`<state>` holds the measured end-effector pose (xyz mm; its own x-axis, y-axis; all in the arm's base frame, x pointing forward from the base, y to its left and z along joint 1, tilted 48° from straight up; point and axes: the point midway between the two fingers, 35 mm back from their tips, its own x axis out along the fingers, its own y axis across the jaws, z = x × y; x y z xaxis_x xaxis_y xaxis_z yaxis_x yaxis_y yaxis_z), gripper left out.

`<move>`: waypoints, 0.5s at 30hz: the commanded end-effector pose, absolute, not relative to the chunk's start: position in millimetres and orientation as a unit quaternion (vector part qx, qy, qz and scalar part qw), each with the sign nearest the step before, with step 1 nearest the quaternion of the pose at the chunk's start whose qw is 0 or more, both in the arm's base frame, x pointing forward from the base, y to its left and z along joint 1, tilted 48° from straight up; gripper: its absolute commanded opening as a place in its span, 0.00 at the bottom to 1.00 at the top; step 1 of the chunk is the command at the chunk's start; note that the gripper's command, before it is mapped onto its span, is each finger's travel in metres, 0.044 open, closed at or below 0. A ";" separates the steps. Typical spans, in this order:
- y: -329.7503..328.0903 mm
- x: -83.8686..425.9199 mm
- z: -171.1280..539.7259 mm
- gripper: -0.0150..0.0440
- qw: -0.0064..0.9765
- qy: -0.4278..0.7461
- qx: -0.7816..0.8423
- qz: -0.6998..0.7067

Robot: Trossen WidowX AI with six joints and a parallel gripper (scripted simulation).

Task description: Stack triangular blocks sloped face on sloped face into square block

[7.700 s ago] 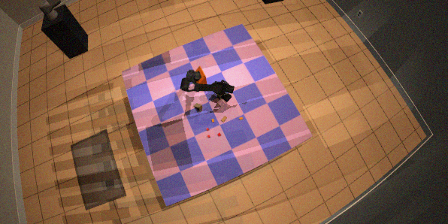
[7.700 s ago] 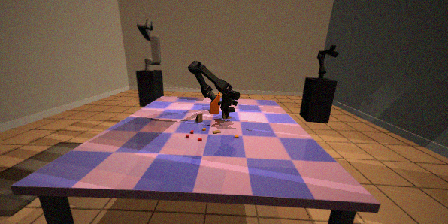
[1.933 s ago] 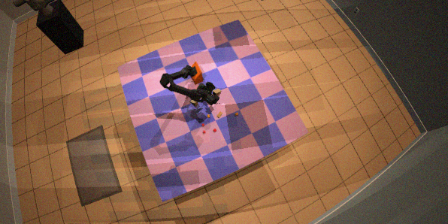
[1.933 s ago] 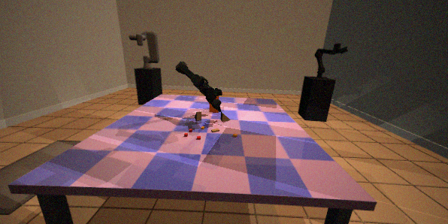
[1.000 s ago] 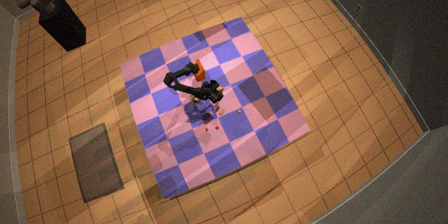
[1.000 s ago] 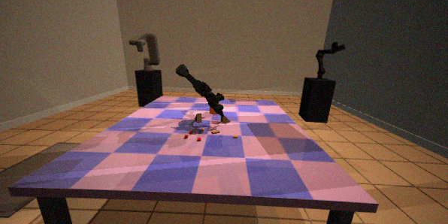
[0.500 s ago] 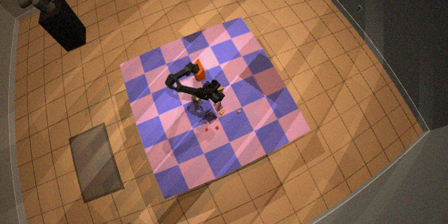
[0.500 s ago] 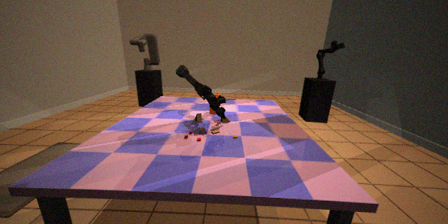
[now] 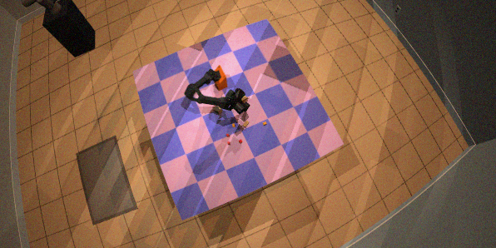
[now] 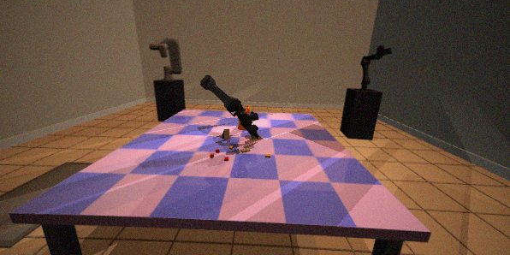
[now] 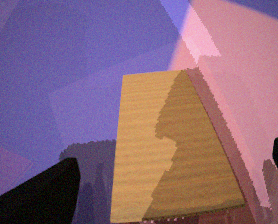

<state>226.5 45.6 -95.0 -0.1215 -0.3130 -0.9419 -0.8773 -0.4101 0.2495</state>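
A wood-grained block (image 11: 155,150) lies below my hand in the wrist view, its broad face toward the camera. It seems to be the tan block (image 9: 245,99) beside my hand in the top view; in the exterior view my hand mostly hides it. The other wooden block (image 9: 216,111) (image 10: 226,133) stands apart on the checkered table, to the left of my hand in the top and exterior views. My gripper (image 11: 180,159) (image 10: 257,137) is open and empty, its black fingers wide on both sides of the nearer block. The sloped faces and the fingertips' exact height cannot be told.
Small red cubes (image 9: 240,141) (image 10: 226,158), an orange piece (image 9: 265,123) (image 10: 268,156), another orange piece (image 9: 234,125) (image 10: 231,147) and a flat tan piece (image 9: 245,124) (image 10: 245,150) lie nearby on the table (image 9: 262,168) (image 10: 248,198). The orange arm base (image 9: 220,78) is behind.
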 end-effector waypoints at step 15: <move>37.4 218.7 -111.2 0.73 0.240 0.486 -0.614 0.573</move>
